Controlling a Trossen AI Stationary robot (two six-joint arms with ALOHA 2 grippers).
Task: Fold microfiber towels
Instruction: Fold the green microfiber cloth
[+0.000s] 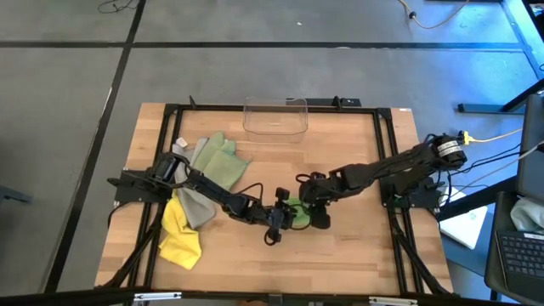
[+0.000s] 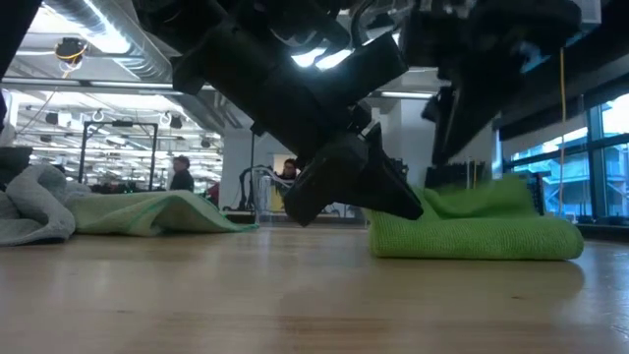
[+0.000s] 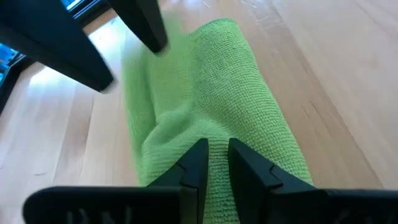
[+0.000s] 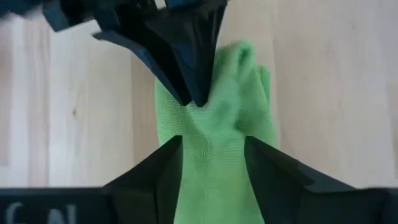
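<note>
Near the middle of the wooden surface [image 1: 340,246] lies the bright green towel [image 1: 297,210], folded into a narrow bundle. In the high view only a small patch shows between the two arms, so you cannot read its long axis there. In the low view it lies flat on the surface, a thick folded strip stretching across the picture. In both wrist views the strip runs lengthwise away from the camera.

Your left tool [image 3: 216,163] sits at one end of that bundle, its fingers narrow, with only a slim gap and green cloth showing in it; you cannot tell for sure that it pinches the towel. Your right tool [image 4: 211,158] faces it from the other end, fingers spread wide on either side of the strip, not gripping it.

Farther left, under the left arm, you have the yellow towel [image 1: 181,236] crumpled near the front-left, the grey towel [image 1: 197,204] just behind it, and the pale sage green towel [image 1: 220,160] beyond, all touching in one heap.

At the far edge stands the clear plastic bin [image 1: 274,116].
</note>
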